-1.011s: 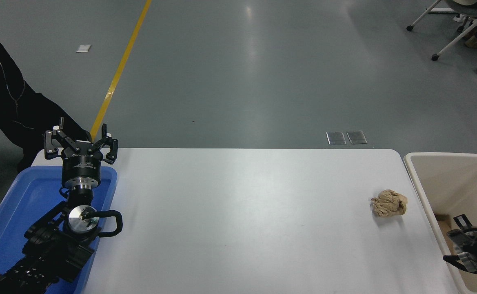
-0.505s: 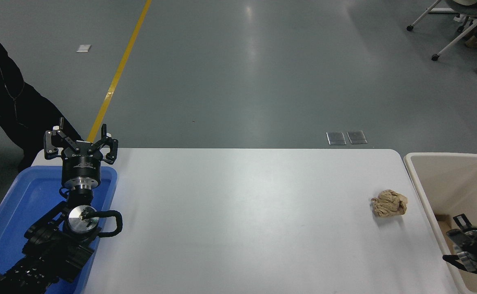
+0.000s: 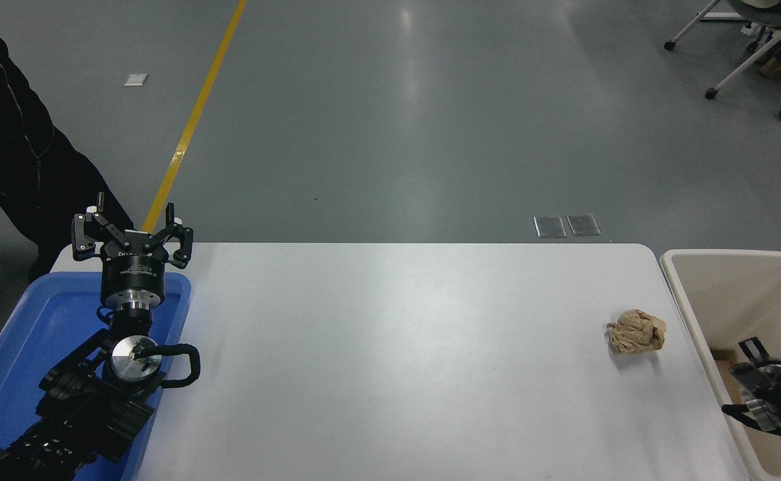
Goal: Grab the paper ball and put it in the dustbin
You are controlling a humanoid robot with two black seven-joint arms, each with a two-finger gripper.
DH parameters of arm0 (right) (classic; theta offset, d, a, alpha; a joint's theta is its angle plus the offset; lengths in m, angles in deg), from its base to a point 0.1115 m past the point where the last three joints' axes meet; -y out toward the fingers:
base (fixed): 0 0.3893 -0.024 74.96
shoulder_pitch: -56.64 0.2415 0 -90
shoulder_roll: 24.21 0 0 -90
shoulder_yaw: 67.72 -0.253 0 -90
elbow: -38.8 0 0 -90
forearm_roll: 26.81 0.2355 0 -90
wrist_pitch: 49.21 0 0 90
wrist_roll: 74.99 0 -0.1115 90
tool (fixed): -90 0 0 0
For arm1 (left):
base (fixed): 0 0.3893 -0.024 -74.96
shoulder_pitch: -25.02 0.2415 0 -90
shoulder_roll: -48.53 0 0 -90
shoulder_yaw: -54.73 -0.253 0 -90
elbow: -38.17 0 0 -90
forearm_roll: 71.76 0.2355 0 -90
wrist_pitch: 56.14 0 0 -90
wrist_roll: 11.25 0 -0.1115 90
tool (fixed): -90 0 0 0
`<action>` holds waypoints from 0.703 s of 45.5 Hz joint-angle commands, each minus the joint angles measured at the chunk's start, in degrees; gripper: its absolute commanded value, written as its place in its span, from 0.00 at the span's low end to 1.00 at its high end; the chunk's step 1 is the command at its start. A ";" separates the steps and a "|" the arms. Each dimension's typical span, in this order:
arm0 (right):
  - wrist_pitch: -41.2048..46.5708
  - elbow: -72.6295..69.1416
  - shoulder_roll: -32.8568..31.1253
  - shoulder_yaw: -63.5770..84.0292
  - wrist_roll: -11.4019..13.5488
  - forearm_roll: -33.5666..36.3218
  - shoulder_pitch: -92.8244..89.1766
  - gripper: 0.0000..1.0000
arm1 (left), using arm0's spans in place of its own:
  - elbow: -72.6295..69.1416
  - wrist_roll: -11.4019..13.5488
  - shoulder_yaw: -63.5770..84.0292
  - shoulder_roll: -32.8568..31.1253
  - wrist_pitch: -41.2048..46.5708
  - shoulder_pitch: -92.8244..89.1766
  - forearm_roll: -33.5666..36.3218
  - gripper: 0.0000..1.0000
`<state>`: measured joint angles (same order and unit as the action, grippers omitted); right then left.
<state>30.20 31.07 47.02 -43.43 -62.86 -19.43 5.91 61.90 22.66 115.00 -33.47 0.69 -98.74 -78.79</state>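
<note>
White table [image 3: 397, 347] holds paper ball [image 3: 636, 331]; left claw [image 3: 132, 230] spread, right claw [image 3: 774, 397] cropped, state unclear.

Looks like a lab or industrial test hall: wide, glossy grey poured floor [image 3: 430, 133] marked with a long yellow painted line [image 3: 193, 117], 2 small metal floor plates [image 3: 567, 225], a white-framed chair on castors [image 3: 751, 40], a plain white rectangular table [image 3: 397, 361].
</note>
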 commanded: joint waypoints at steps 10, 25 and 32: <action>3.73 -33.39 -12.51 21.90 0.17 -0.09 29.61 1.00 | 0.09 -0.07 -0.07 -0.09 -0.06 0.01 0.08 0.99; 26.23 -55.72 -10.31 40.48 0.09 -0.17 64.69 1.00 | 0.09 -0.07 -0.07 -0.09 -0.06 0.01 0.08 0.99; 35.63 -66.35 -9.00 43.03 0.09 -0.44 78.66 1.00 | 0.09 -0.07 -0.07 0.00 -0.06 0.01 0.08 0.99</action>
<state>51.44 -19.29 36.67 -7.73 -62.76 -19.59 62.46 61.97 22.58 114.94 -33.54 0.62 -98.72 -78.71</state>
